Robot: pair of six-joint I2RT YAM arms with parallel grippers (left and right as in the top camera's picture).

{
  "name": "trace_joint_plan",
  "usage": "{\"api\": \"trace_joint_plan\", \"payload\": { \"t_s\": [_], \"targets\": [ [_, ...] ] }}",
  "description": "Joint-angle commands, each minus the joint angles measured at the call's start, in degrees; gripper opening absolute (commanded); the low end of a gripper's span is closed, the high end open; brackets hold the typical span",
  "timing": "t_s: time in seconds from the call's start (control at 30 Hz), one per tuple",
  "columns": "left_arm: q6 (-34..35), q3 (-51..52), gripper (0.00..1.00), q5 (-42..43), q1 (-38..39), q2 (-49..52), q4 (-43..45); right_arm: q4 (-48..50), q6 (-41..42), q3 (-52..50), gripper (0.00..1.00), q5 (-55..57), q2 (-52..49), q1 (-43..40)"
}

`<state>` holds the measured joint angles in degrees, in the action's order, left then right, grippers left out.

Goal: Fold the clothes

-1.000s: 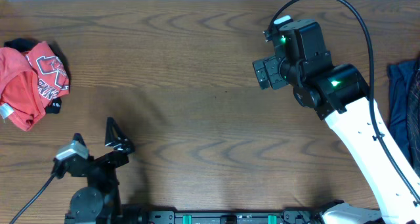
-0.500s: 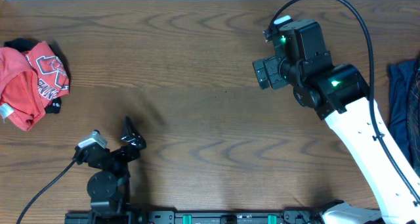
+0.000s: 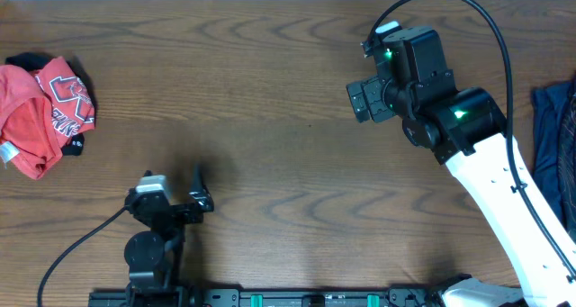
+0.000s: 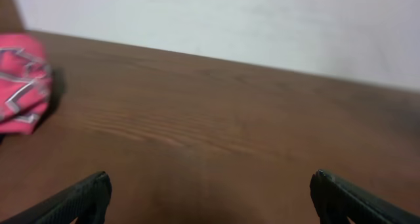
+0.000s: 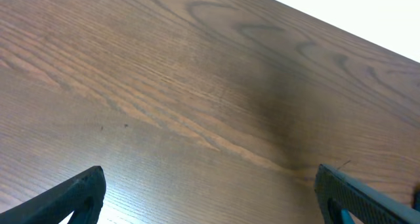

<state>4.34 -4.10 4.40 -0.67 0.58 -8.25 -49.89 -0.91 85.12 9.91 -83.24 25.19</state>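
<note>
– Well, what moved just now?

– Only my left arm. A second ago my left gripper (image 3: 202, 192) sat more to the side near 8 o'clock. It has now come lower and inward toward the middle, still near 8 o'clock. That took it a bit away from the coral-red T-shirt (image 3: 40, 113).

– Where is that shirt?

– It is in a bunched heap at the 9 o'clock edge of the table (image 3: 270, 73). A bit of black cloth (image 3: 74, 146) peeks out from under it. My left wrist view just catches the shirt at its left side. A dark blue garment (image 3: 549, 136) lies at the 3 o'clock edge.

– Are you holding anything?

– No. Both pincers are spread wide with nothing in them. My right gripper (image 3: 360, 102) has stayed put near 1 o'clock, above bare wood.

– So what about the folding?

– I think it has not started. I would have to go back toward 9 o'clock to pick the shirt up.
</note>
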Motion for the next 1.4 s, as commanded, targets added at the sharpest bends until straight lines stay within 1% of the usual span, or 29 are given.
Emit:
{"api": "trace_joint_plan", "payload": {
  "t_s": [0.0, 0.17, 1.1, 1.2, 1.37],
  "targets": [
    [-7.32, 1.88, 0.98, 5.22, 0.17, -0.46, 0.33, -0.04, -0.68, 0.90, 0.99, 0.37, 0.37, -0.44],
    [-10.38, 2.01, 0.98, 5.20, 0.26, -0.48, 0.87, -0.04, -0.68, 0.90, 0.99, 0.37, 0.37, -0.44],
    [-10.32, 2.05, 0.98, 4.59, 0.26, 0.79, 0.90, -0.04, -0.68, 0.90, 0.99, 0.37, 0.37, -0.44],
    [-10.32, 2.05, 0.98, 4.59, 0.26, 0.79, 0.90, -0.02, -2.01, 0.90, 0.99, 2.38, 0.37, -0.44],
    [-10.32, 2.05, 0.98, 4.59, 0.26, 0.79, 0.90, 0.48, -0.94, 0.90, 0.99, 3.10, 0.31, -0.37]
  ]
}}
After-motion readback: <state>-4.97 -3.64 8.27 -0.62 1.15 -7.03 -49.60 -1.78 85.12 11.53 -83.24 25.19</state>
